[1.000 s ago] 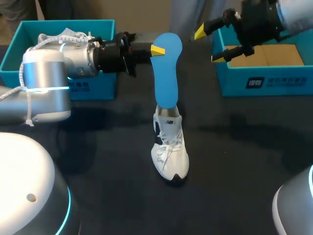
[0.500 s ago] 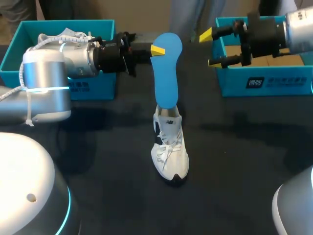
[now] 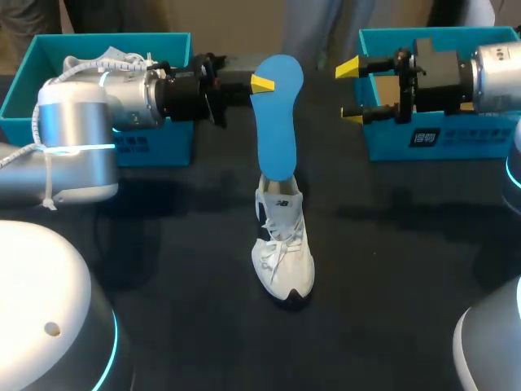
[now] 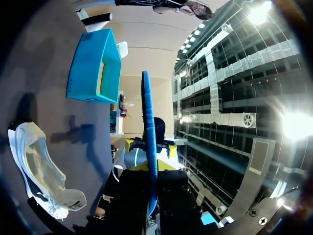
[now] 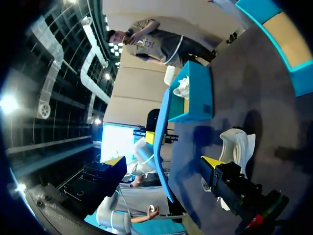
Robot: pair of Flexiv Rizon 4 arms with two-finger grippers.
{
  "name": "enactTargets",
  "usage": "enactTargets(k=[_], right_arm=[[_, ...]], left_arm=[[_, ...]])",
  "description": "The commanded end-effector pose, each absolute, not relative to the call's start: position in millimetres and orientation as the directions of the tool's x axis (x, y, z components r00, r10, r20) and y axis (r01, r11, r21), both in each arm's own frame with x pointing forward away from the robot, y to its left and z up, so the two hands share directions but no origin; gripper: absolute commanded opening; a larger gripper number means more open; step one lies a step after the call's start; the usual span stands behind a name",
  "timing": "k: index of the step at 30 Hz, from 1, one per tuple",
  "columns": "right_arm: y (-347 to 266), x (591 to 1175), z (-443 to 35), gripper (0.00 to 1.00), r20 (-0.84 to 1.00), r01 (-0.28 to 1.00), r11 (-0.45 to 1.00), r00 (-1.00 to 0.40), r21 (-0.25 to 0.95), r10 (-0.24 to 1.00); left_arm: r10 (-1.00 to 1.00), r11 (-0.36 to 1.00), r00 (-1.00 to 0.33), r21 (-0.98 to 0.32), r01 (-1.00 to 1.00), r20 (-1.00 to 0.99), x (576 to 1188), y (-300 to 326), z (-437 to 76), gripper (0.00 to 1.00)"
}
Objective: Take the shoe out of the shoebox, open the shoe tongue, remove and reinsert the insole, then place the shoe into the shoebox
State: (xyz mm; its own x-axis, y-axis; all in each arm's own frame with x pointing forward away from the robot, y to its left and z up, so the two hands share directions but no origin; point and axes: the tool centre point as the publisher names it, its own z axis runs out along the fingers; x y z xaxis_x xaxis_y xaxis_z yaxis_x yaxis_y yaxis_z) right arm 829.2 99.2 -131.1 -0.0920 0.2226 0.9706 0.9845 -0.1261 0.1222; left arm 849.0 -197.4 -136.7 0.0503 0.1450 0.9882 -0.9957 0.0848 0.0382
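Pinched by the left gripper [image 3: 262,82] at upper centre, a flat blue insole [image 3: 277,122] is held in the air, clear of a white laced sneaker [image 3: 283,252].
Upper right, the right gripper [image 3: 352,91] gapes wide.

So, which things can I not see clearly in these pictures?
- Far finger of the left gripper: in the head view, it is behind the insole.
- White contents of the left shoebox: in the head view, the left arm covers most of them.
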Motion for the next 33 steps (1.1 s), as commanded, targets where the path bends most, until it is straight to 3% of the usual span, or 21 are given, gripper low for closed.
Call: enactTargets(k=[1,10,19,30,33], right_arm=[[100.9,829.4,-130.7,1.00,0.970,0.984,-0.127,-0.091,0.122,0.225],[100.9,829.4,-130.7,1.00,0.970,0.984,-0.127,-0.091,0.122,0.225],[100.9,829.4,-130.7,1.00,0.970,0.984,-0.127,-0.091,0.122,0.225],[100.9,829.4,-130.7,1.00,0.970,0.984,-0.127,-0.091,0.122,0.225],[100.9,829.4,-130.7,1.00,0.970,0.984,-0.127,-0.091,0.122,0.225]], left_arm=[[0.143,0.084,0.050,0.039,-0.996,0.988,848.7,-197.3,-136.4,0.00],[0.143,0.084,0.050,0.039,-0.996,0.988,848.7,-197.3,-136.4,0.00],[0.150,0.042,-0.475,-0.486,-0.873,0.867,854.5,-199.0,-129.9,0.00],[0.190,-0.038,-0.815,-0.825,-0.563,0.547,865.5,-188.1,-121.1,0.00],[0.156,-0.038,-0.927,-0.936,-0.350,0.340,871.6,-186.0,-120.6,0.00]])
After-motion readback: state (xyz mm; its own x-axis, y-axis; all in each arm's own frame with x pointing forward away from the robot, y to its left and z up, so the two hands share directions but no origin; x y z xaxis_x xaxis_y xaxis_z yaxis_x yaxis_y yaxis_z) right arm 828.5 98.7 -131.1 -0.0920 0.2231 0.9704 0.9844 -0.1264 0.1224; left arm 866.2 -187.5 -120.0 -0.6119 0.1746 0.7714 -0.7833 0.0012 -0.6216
